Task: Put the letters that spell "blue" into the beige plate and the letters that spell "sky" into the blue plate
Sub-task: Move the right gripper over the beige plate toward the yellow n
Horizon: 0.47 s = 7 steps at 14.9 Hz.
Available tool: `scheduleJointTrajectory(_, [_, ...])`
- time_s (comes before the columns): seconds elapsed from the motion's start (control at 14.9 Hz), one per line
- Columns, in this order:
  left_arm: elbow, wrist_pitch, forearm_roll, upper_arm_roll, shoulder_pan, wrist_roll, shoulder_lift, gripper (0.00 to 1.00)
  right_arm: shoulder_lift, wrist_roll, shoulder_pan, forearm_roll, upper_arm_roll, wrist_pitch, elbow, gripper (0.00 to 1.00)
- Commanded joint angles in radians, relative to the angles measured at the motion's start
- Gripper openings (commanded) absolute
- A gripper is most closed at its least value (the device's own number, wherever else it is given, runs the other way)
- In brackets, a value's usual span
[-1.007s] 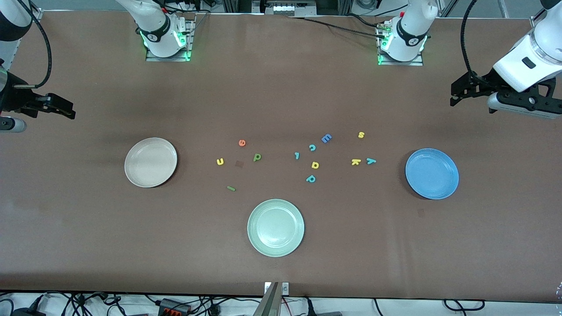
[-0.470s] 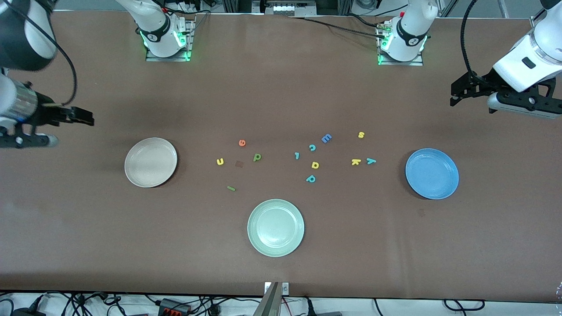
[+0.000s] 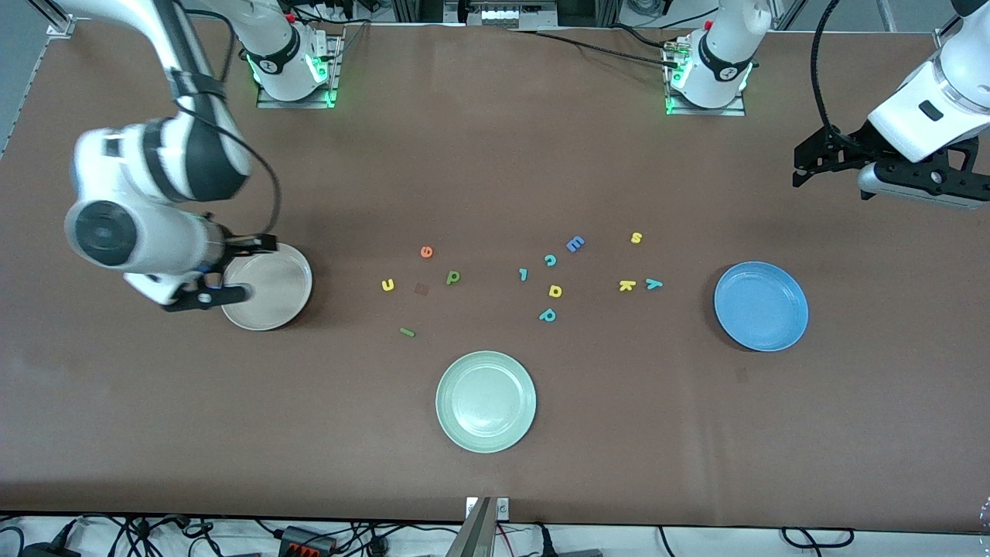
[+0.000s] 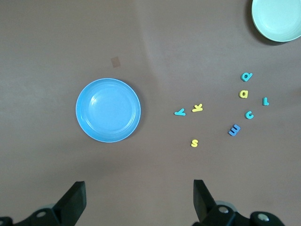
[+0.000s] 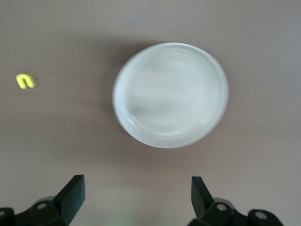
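Observation:
The beige plate (image 3: 282,294) (image 5: 170,94) lies toward the right arm's end, empty. My right gripper (image 3: 261,268) (image 5: 136,183) hangs open over its edge, holding nothing. Beside the plate, toward the table's middle, lie the yellow u (image 3: 387,285) (image 5: 25,81), orange e (image 3: 426,251), dark green b (image 3: 453,277) and l (image 3: 407,333). The blue plate (image 3: 761,306) (image 4: 108,109) is empty too. Near it lie the yellow s (image 3: 636,237) (image 4: 194,142), yellow k (image 3: 626,285) (image 4: 197,108) and teal y (image 3: 653,284) (image 4: 179,112). My left gripper (image 3: 798,169) (image 4: 138,188) waits open, high over the left arm's end.
A pale green plate (image 3: 486,401) (image 4: 277,19) sits nearer the front camera, mid-table. Other letters lie in the middle: a blue E (image 3: 575,244), a teal c (image 3: 550,260), a yellow a-shape (image 3: 554,291) and a teal p-shape (image 3: 547,315).
The right arm has swung in from the table's end, and its gripper now hangs over the beige plate's edge. The left arm and all the letters have stayed put.

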Motion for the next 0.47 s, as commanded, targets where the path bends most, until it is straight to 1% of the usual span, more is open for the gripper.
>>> scheduleJointTrajectory(0.0, [0.014, -0.016, -0.007, 0.0, -0.001, 0.002, -0.001, 1.0, 0.051, 0.135, 0.103, 0.014, -0.006, 0.061, 0.009, 1.0])
scheduleJointTrajectory(0.13, [0.014, -0.018, -0.007, 0.0, -0.001, 0.001, -0.001, 1.0, 0.076, 0.209, 0.146, 0.086, -0.006, 0.118, 0.009, 1.0])
scheduleJointTrajectory(0.27, [0.015, -0.018, -0.007, -0.002, -0.002, -0.01, -0.002, 1.0, 0.099, 0.25, 0.194, 0.103, -0.006, 0.181, 0.005, 1.0])
scheduleJointTrajectory(0.4, [0.015, -0.018, -0.007, -0.003, -0.005, -0.013, -0.002, 1.0, 0.125, 0.299, 0.214, 0.102, -0.006, 0.248, -0.014, 1.0])
